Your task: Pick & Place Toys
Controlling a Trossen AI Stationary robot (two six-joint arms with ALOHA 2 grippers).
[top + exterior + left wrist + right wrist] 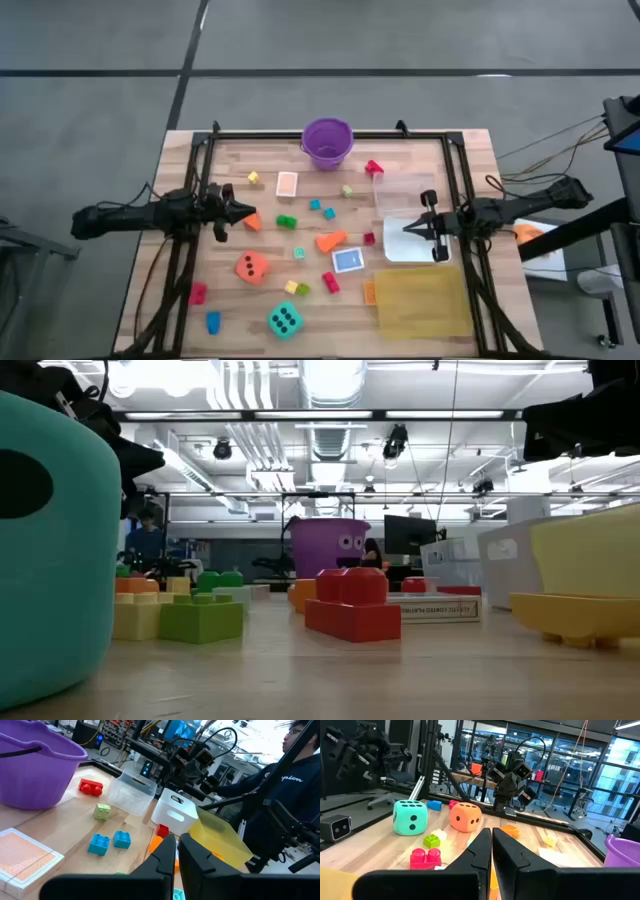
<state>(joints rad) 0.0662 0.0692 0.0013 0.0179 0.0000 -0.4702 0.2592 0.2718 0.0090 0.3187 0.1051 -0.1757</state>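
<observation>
High view: left gripper (243,211) clenched, empty; orange wedge (331,241) lies ahead of its tip, slightly aside, long axis slanted. Right gripper (408,228) clenched, empty, about equally near.

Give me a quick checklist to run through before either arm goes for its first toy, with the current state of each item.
1. Left end effector empty: ok, shut on nothing, at the table's left side.
2. Right end effector empty: ok, shut on nothing, over the white tub.
3. End effectors opened for a grasp: not ok, both shut.
4. Toys reachable: ok, orange die, teal die and orange wedge lie uncovered on the table.
5. Purple bucket upright: ok, at the far edge, mouth up.
6. Bucket contents: none visible.
</observation>
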